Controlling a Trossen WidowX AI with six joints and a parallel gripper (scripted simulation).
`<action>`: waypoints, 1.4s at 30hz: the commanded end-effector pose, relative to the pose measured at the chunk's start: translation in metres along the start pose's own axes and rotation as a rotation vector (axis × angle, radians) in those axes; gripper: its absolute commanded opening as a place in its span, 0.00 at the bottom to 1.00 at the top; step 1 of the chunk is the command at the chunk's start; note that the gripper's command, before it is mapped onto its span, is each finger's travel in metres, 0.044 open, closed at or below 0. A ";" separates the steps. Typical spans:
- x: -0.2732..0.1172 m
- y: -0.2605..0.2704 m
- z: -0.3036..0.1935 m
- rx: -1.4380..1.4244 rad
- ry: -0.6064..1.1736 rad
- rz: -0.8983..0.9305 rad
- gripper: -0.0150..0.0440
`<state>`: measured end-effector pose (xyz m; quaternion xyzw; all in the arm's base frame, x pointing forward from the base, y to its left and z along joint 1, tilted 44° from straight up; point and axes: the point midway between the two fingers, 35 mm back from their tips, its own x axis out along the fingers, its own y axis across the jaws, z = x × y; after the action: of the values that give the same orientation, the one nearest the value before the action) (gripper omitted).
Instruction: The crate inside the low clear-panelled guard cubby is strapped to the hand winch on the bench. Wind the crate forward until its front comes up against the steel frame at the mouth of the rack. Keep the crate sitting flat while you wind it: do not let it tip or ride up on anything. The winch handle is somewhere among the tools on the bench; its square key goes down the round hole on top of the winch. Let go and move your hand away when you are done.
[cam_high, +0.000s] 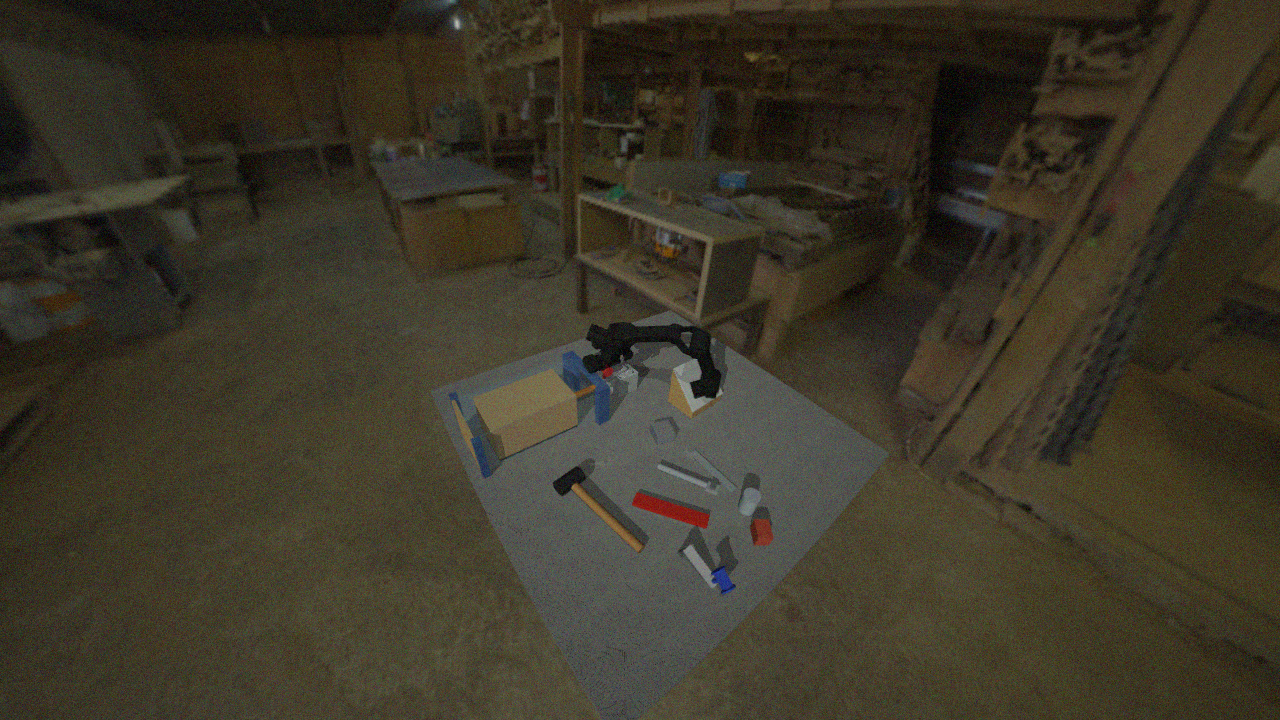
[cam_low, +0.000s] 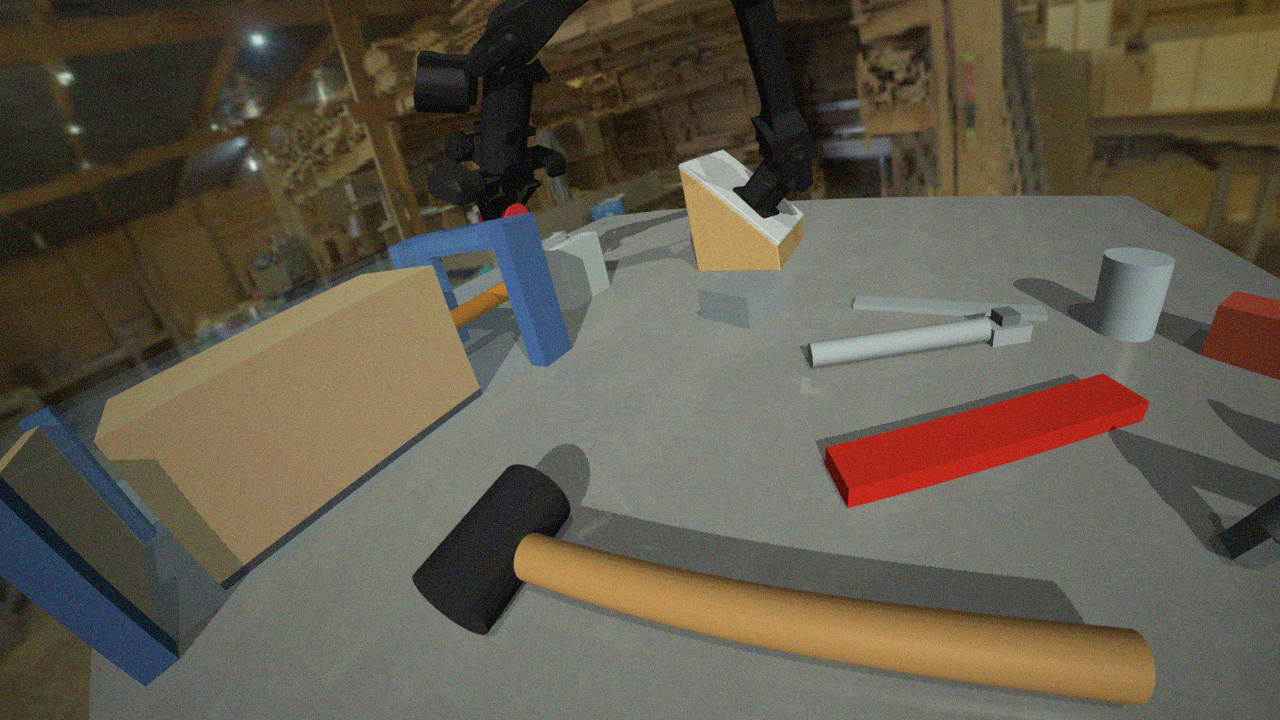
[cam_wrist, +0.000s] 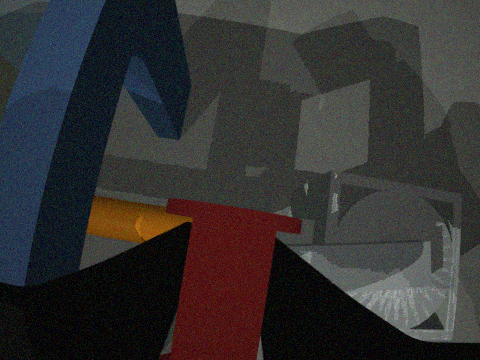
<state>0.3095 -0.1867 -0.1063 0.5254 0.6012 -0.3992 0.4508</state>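
Note:
My gripper is shut on the red winch handle, held upright just beyond the blue steel frame. The pale winch lies low beside it. The handle's key end and the round hole are hidden, so I cannot tell whether they are joined. The tan crate sits flat, its front a little short of the frame. The orange rod spans that gap.
A wedge-shaped block stands at the arm's base. A grey block, a mallet, a red bar, a grey cylinder and a red block lie about the bench.

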 end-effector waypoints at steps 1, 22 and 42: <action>-0.003 -0.004 -0.021 -0.003 0.040 -0.015 0.25; -0.014 -0.018 -0.042 -0.003 0.042 -0.016 0.25; -0.022 -0.037 -0.058 -0.003 0.043 -0.018 0.25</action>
<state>0.2805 -0.1534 -0.0738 0.5284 0.6019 -0.3937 0.4511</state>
